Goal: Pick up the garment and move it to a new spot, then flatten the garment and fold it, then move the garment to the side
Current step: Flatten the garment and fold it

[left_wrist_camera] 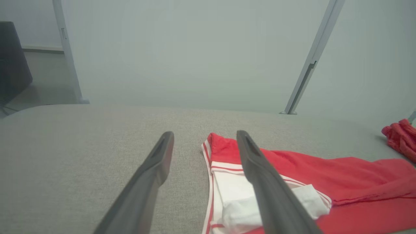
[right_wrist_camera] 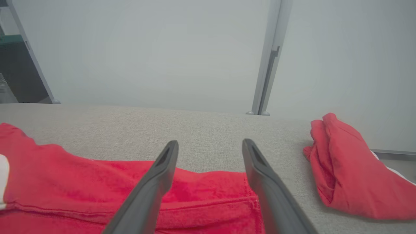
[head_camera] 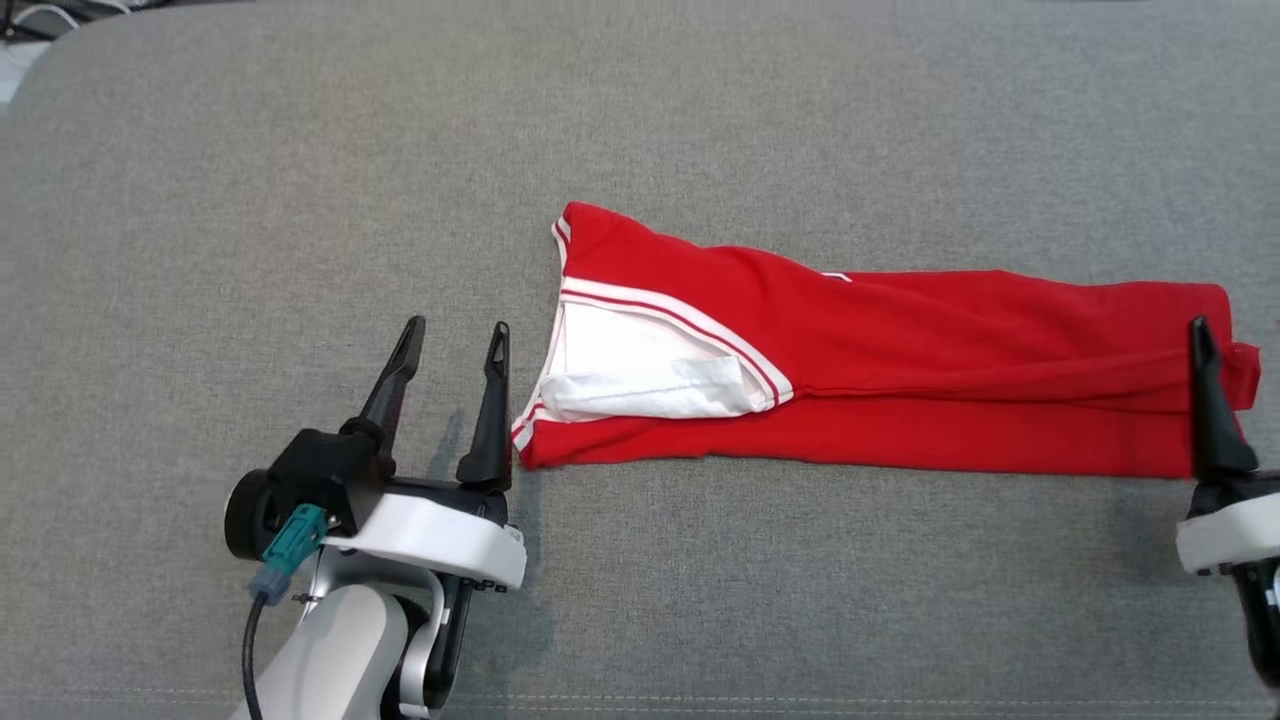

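Note:
The garment (head_camera: 900, 400) is red and lies as a long flat band across the grey cushion, with a white-striped waistband and white lining showing at its left end. My left gripper (head_camera: 457, 326) stands open just left of that waistband end with nothing between its fingers; in the left wrist view (left_wrist_camera: 205, 133) the right finger crosses over the white lining (left_wrist_camera: 234, 191). My right gripper (right_wrist_camera: 210, 142) is open above the garment's right end (right_wrist_camera: 81, 175), holding nothing. One of its fingers (head_camera: 1215, 410) shows at the head view's right edge.
A second, crumpled red cloth (right_wrist_camera: 344, 172) lies on the cushion to the right of the garment, also in the left wrist view (left_wrist_camera: 401, 136). The grey cushion (head_camera: 300, 180) stretches wide behind and to the left. Pale wall panels (right_wrist_camera: 162, 48) rise beyond its far edge.

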